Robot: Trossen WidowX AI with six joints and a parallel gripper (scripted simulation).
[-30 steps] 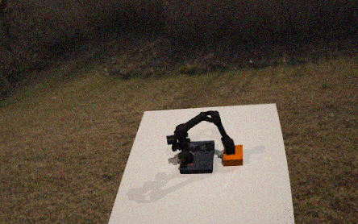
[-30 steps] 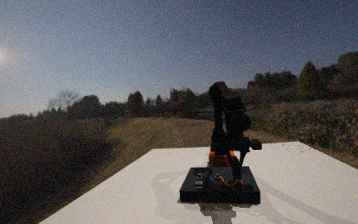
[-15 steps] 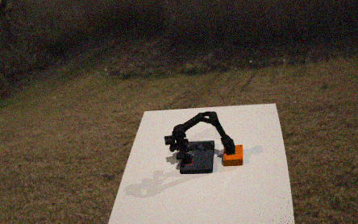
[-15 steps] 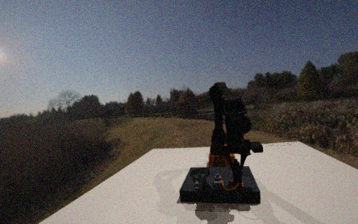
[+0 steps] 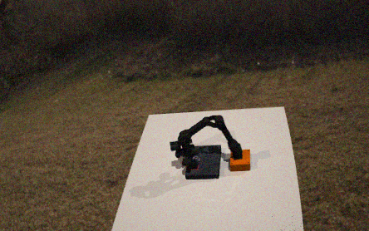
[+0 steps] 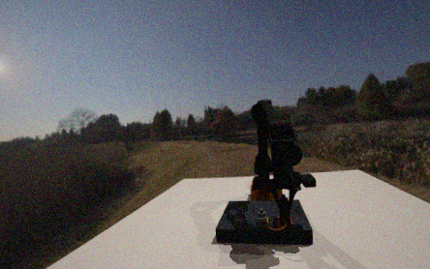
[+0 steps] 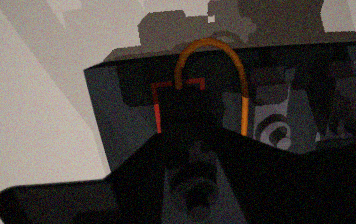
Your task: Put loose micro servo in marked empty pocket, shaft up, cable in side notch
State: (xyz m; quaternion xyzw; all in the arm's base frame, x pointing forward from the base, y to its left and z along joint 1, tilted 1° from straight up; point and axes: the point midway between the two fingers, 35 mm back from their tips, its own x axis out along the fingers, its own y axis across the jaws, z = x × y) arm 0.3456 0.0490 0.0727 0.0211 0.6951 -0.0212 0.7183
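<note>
The robot's dark deck (image 5: pixel 209 171) (image 6: pixel 263 237) (image 7: pixel 102 117) lies on the white table. A red outline (image 7: pixel 158 119) marks the pocket. My gripper (image 6: pixel 285 219) (image 7: pixel 187 136) is low over the deck at this outline, shut on the micro servo (image 7: pixel 191 107), a very dark block inside the outline in the wrist view. The servo's orange cable (image 6: pixel 277 228) (image 7: pixel 210 42) arches up in the wrist view and comes down on the outline's right. The side notch, the mounting ears and the output shaft are too dark or hidden to make out, so I cannot tell how deep the servo sits.
A fitted part with a pale round top (image 7: pixel 277 136) stands on the deck right of the outline in the wrist view, with another dark shape farther right. The orange block (image 5: pixel 241 165) under the arm's base stands beside the deck. The arm's shadows fall across the table.
</note>
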